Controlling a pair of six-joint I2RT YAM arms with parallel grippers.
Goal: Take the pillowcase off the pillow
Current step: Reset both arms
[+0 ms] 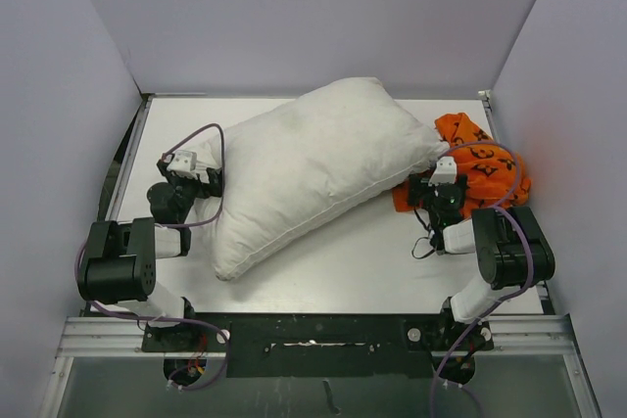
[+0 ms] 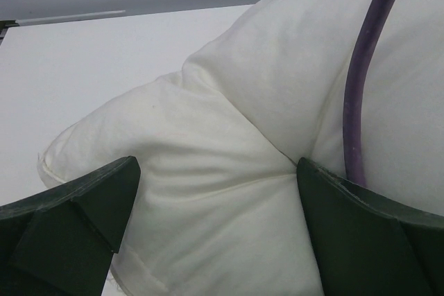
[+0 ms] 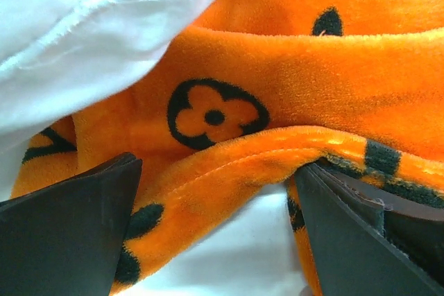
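The white bench (image 1: 372, 261) carries everything, with grey walls on three sides. The pillow (image 1: 313, 168) is the biggest thing on it: bare, plump and white, it lies on a slant from near the left part of the front edge up towards the far right corner. Its upper right end rests on part of the pillowcase (image 1: 485, 168), which is off the pillow and sits crumpled in an orange heap against the right edge of the bench, about midway along it.

The left tool (image 2: 216, 171) is by the pillow's left side, near the left edge of the bench. Its jaws stand wide apart and hold nothing; the wrist view shows a puckered pillow corner just ahead of and between its fingers. A purple cable (image 2: 361, 88) runs across the pillow there.

The right tool (image 3: 218, 164) is at the near side of the orange heap. Its jaws are also spread wide. A plush fold with a black flower print lies between them and drapes onto the right-hand finger (image 3: 361, 240), but nothing is pinched.
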